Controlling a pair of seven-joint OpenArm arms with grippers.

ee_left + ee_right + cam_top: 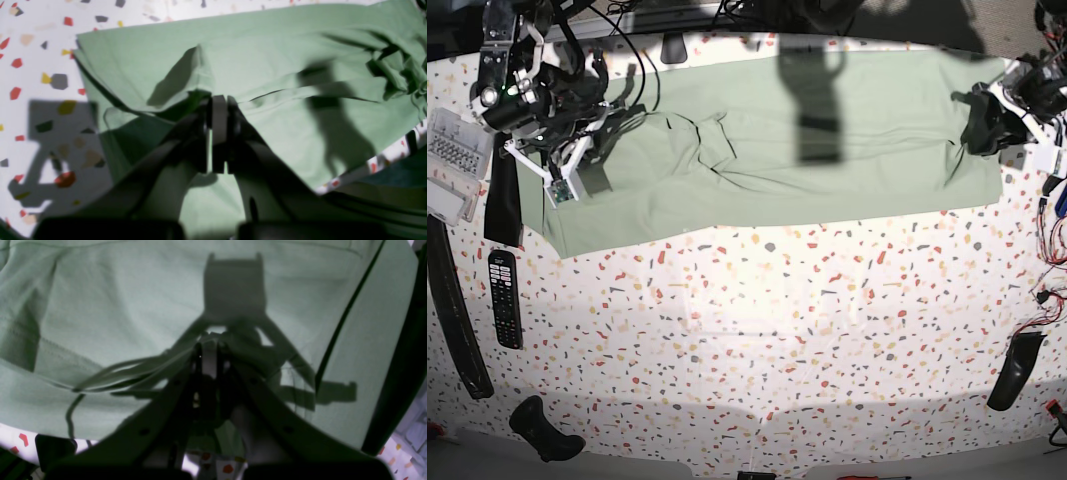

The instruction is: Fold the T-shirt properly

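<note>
The T-shirt (827,150) is spread in a wide folded band across the far part of the speckled table (777,330), one end under each arm. A raised fold of its cloth is pinched between the closed jaws of the left gripper (218,100) at the base view's right end, and layered cloth edges are clamped the same way by the right gripper (208,350) at the opposite end. A black remote (504,297) is seen near the table's edge, apart from the shirt.

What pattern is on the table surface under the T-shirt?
White terrazzo-style speckle with red, yellow and grey flecks on the table, clearest in the base view.
</note>
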